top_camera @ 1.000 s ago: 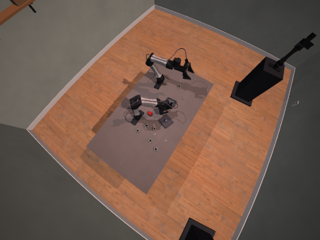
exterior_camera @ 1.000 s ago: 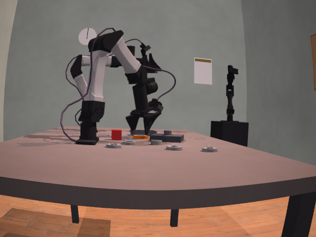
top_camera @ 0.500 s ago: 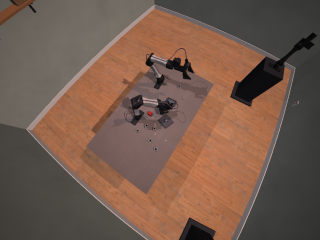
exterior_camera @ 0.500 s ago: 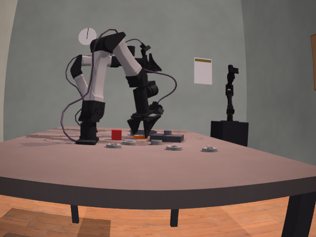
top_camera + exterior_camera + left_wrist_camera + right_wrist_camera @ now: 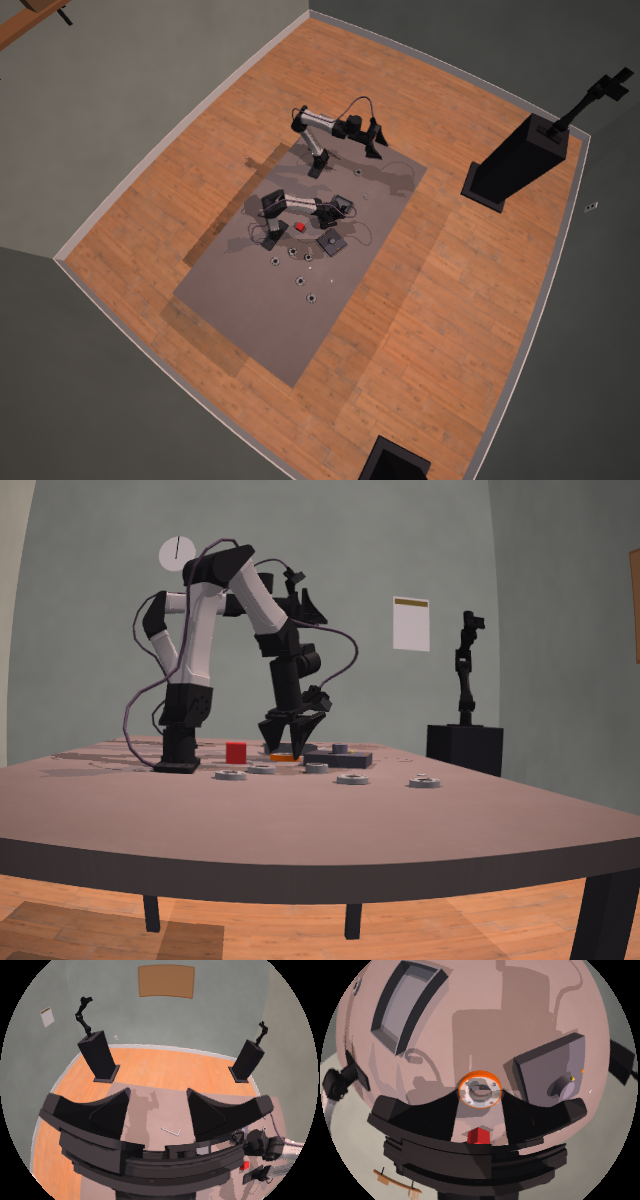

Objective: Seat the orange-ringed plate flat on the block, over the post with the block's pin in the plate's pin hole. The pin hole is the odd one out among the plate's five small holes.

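1. I see the orange-ringed plate (image 5: 283, 757) (image 5: 480, 1074) lying flat on the counter (image 5: 248, 310) (image 5: 310, 826) (image 5: 145, 1130) (image 5: 485, 990), beside the block (image 5: 323, 245) (image 5: 336, 761) (image 5: 540, 1070) and apart from the post (image 5: 331, 240) (image 5: 339, 748) (image 5: 565, 1090).
2. My right tool (image 5: 329, 223) (image 5: 284, 754) (image 5: 480, 1090) points down and is grasping this plate, with one finger at each side of its rim.
3. The plate is not seated; the post stands uncovered, and the yellow pin (image 5: 352, 751) (image 5: 572, 1078) is visible near it.
4. My left tool (image 5: 383, 151) (image 5: 317, 620) (image 5: 158, 1089) is raised above the counter, fingers wide apart, released and holding nothing.
5. I see the red cube (image 5: 299, 226) (image 5: 235, 752) (image 5: 244, 1165) (image 5: 479, 1135) on the counter, near the plate but not touching it.
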`<state>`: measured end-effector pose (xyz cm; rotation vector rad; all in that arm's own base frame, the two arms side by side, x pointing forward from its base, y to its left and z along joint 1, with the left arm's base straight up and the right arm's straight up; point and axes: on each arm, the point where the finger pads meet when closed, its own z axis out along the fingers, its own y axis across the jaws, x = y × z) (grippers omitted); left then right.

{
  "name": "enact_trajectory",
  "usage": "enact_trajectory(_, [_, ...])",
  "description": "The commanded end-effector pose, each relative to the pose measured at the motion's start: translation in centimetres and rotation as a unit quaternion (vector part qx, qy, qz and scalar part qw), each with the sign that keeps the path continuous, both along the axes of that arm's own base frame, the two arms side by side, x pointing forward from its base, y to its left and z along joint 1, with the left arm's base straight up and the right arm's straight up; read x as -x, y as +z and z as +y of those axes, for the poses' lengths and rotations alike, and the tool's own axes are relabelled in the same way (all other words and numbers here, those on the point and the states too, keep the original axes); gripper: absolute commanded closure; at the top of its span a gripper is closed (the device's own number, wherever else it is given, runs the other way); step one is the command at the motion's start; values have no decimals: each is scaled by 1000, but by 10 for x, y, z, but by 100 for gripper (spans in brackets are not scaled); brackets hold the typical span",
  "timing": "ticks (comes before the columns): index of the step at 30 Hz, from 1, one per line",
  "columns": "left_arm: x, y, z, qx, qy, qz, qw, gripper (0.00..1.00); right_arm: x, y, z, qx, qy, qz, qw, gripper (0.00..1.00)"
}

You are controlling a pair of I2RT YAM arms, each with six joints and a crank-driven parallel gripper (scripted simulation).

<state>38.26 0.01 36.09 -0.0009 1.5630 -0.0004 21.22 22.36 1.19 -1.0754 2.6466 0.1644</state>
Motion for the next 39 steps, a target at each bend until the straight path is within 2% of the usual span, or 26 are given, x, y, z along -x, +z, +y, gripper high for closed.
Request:
enact_trajectory(1, [-3, 2, -2, 1, 0, -5, 1000, 0, -11, 24, 9, -27, 1, -22, 999, 100])
enact_trajectory(39, [-3, 2, -2, 1, 0, -5, 1000, 0, -9, 79, 6, -27, 0, -22, 999, 100])
